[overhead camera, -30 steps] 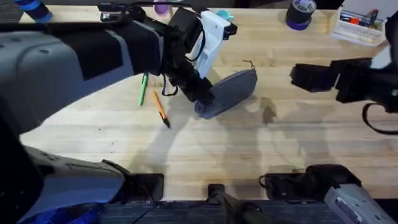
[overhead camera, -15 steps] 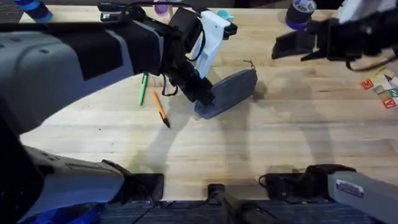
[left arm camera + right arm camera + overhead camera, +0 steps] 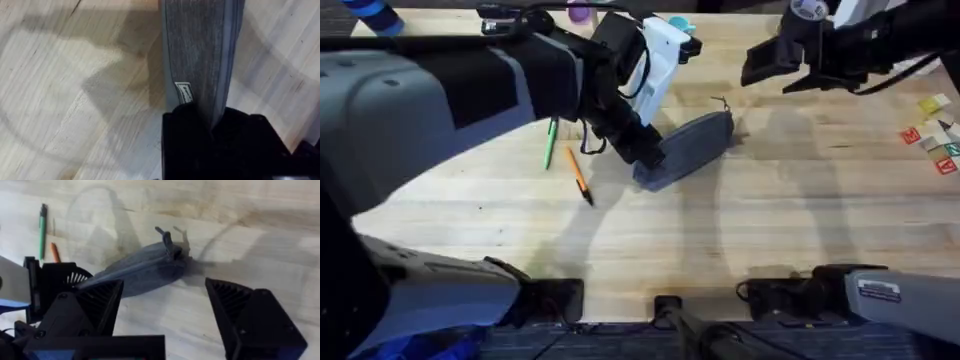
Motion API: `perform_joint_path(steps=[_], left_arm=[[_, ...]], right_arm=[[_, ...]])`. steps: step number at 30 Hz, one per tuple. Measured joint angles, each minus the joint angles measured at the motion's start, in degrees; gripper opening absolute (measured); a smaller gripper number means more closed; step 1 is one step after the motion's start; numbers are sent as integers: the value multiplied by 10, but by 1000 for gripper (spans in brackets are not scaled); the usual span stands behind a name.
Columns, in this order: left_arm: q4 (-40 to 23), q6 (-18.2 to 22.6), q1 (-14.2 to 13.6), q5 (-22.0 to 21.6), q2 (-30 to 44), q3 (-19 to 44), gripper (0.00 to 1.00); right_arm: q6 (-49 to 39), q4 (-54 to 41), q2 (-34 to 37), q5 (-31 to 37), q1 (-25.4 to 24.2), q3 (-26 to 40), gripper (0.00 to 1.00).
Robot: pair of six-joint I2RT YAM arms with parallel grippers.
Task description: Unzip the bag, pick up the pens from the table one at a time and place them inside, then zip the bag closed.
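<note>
The left gripper [image 3: 645, 152] is clamped on the near end of the grey bag [image 3: 692, 145], which lies slanted mid-table [image 3: 740, 230]; a small white label on the bag [image 3: 184, 93] beside the fingers is too blurred to read. The right gripper [image 3: 165, 307] hovers above the bag's far end with its jaws wide apart. A green pen [image 3: 551, 143] and an orange pen [image 3: 579, 174] lie on the wood just left of the bag, whose zipper looks closed.

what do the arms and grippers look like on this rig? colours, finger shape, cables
The left arm has broad grey link covers with black panels, a white wrist housing and a black cable looped beside it; the left gripper is black. The right arm is black, with a white part near its wrist. The right gripper has black wedge-shaped fingers with ribbed inner faces.
</note>
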Motion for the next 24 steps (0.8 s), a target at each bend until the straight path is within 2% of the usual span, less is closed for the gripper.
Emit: perform_joint_path(steps=[13, 24], left_arm=[[0, 0, 0, 0, 0, 0, 40], [0, 0, 0, 0, 0, 0, 41]], right_arm=[[4, 40, 14, -5, 0, 1, 996], [6, 64, 109, -26, 9, 1, 996]])
